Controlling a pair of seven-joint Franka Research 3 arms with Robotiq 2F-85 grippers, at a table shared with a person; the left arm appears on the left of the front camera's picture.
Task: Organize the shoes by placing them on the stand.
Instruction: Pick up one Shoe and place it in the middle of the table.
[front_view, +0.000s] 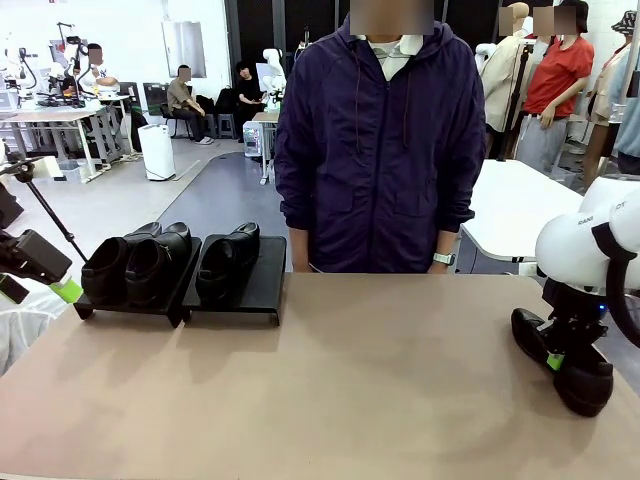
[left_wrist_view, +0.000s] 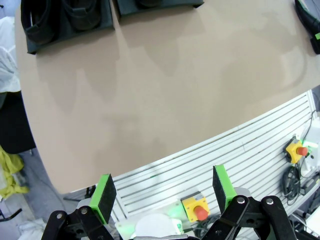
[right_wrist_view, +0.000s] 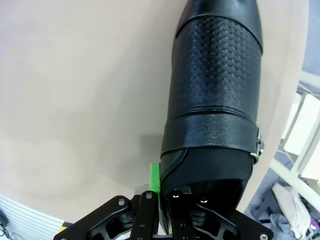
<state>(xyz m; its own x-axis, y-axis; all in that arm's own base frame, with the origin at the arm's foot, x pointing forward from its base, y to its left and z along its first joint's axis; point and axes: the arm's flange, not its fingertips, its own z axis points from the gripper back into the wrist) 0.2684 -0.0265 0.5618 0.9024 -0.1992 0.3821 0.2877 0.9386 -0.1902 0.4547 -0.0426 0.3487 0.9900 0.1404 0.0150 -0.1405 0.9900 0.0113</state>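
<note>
While my right gripper (right_wrist_view: 162, 192) hangs low over the near right part of the table (front_view: 380, 370), its two fingers are pinched tight on the back edge of a black shoe (right_wrist_view: 215, 100). One green pad (right_wrist_view: 154, 177) presses on the outside of the shoe's rim, and the other finger goes down inside the opening. That shoe has a bumpy top, a strap with a small silver buckle (right_wrist_view: 258, 143), and a smooth round toe that points away from my wrist. It lies on the brown table close to the right edge.

My left gripper (left_wrist_view: 162, 192) is off the near left side of the table, up in the air. Its fingers are spread wide apart and hold nothing.

Farther back on the left sits the stand (front_view: 250, 290), low and black, with two flat panels side by side. Two shoes (front_view: 130, 265) rest close together on the left panel. One more shoe (front_view: 225, 262) rests on the left half of the right panel, and the spot beside it is bare.

Behind the far edge of the table stands a person (front_view: 380, 150) in a dark purple jacket, arms down at the sides.
</note>
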